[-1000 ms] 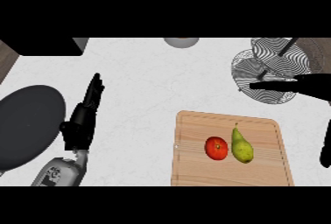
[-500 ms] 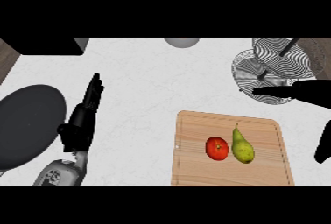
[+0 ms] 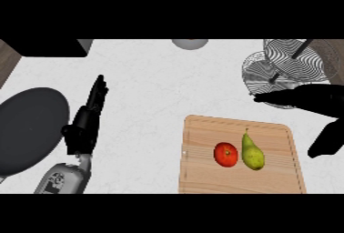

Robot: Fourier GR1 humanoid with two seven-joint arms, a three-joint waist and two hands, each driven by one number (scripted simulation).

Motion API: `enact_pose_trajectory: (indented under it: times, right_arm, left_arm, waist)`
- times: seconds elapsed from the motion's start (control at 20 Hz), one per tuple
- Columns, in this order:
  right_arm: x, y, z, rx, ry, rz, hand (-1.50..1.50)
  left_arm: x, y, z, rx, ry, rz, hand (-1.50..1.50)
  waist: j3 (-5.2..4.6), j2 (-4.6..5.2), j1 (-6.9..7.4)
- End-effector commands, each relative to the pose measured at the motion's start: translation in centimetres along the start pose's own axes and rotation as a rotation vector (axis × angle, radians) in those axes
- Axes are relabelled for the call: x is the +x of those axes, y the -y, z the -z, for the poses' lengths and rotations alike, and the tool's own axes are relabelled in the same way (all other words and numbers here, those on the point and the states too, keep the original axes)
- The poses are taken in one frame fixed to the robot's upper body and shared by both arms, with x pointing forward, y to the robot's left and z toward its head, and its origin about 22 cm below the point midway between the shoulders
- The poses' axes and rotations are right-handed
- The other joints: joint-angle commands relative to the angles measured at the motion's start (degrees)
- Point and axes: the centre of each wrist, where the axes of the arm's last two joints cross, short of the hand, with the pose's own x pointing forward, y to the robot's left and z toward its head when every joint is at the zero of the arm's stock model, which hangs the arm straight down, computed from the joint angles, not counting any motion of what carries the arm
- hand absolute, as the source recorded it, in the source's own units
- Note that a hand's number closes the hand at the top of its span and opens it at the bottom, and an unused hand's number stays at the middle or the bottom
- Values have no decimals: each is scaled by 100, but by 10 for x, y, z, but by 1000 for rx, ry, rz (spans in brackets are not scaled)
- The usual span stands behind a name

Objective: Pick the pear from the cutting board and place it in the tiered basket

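The pear (image 3: 252,152) lies on the wooden cutting board (image 3: 201,173) in the lower right of the frame, stem pointing toward the top edge, untouched by either hand. A red tomato (image 3: 226,154) sits just beside it on its left. The wire tiered basket (image 3: 285,68) stands in the upper right corner, above the board. The right hand (image 3: 316,102) shows at the right edge, between basket and board, its fingers extended straight toward the left and its thumb hanging apart below; it holds nothing and overlaps the basket's lower rim in the view. The left hand (image 3: 86,123) rests left of centre on the white counter (image 3: 154,91), fingers straight and pressed together, pointing toward the top. A dark round pan (image 3: 27,127) occupies the left edge. A grey rounded object (image 3: 189,43) is partly visible at the top centre.
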Motion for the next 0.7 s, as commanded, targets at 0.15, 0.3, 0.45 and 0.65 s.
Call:
enact_pose_trajectory:
  times: [0.15,0.3,0.45,0.65]
  right_arm:
    - [-7,-14,30,-23,52,-55,-150]
    - [-8,-41,31,-11,-16,-66,-150]
    - [-22,-30,37,-17,-54,-35,-150]
    - [-42,-41,18,21,-27,-10,-150]
  left_arm:
    - [-5,9,0,5,2,3,0]
    - [-7,18,-2,-15,-13,-22,0]
    - [20,0,1,11,-9,-7,0]
    - [16,0,7,-2,0,11,0]
  waist:
    - [-4,-5,-11]
    - [-6,-15,-53]
    - [-5,-17,-25]
    - [-5,-19,-58]
